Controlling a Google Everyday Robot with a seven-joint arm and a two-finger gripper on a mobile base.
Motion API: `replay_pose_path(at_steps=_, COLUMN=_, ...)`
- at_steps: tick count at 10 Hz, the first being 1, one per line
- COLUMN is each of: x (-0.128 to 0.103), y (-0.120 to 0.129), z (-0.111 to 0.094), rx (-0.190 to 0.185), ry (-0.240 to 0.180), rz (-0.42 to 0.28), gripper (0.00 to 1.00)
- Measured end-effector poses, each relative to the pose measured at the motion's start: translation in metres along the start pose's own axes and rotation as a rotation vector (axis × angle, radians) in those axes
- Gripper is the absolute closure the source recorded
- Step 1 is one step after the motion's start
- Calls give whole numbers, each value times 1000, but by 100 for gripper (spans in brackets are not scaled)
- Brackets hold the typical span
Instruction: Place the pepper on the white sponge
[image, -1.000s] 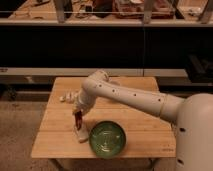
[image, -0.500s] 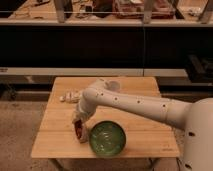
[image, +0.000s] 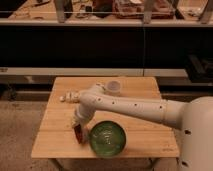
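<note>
Camera view: end effector (image: 77, 124) low over the surface (image: 55, 142), just left of green bowl (image: 107, 138), pinching the pepper (image: 78, 134); pale cup (image: 114, 88) behind.

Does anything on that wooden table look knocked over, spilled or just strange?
Nothing stands out. The green bowl sits upright near the table's front edge, the pale cup stands upright at the back, and the gripper is down beside the bowl's left side. No spills show.
</note>
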Motion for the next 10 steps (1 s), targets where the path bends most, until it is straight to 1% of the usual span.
replay_pose_path(at_steps=3, x=-5, y=7, z=10, rx=-17, ry=-24, rz=-15, gripper=70)
replay_pose_path(at_steps=6, x=-6, y=16, z=17, rx=-33, ry=-48, rz=-10, gripper=69)
replay_pose_path(at_steps=7, x=-5, y=20, z=18, rx=-39, ry=-55, rz=-1, gripper=64)
replay_pose_path(at_steps=8, x=-4, y=24, z=18, rx=-46, ry=-58, rz=6, gripper=57)
replay_pose_path(at_steps=9, x=-2, y=27, z=18, rx=-52, ry=-59, rz=17, gripper=49)
replay_pose_path(at_steps=10, x=1, y=31, z=16, rx=-58, ry=-58, rz=34, gripper=38)
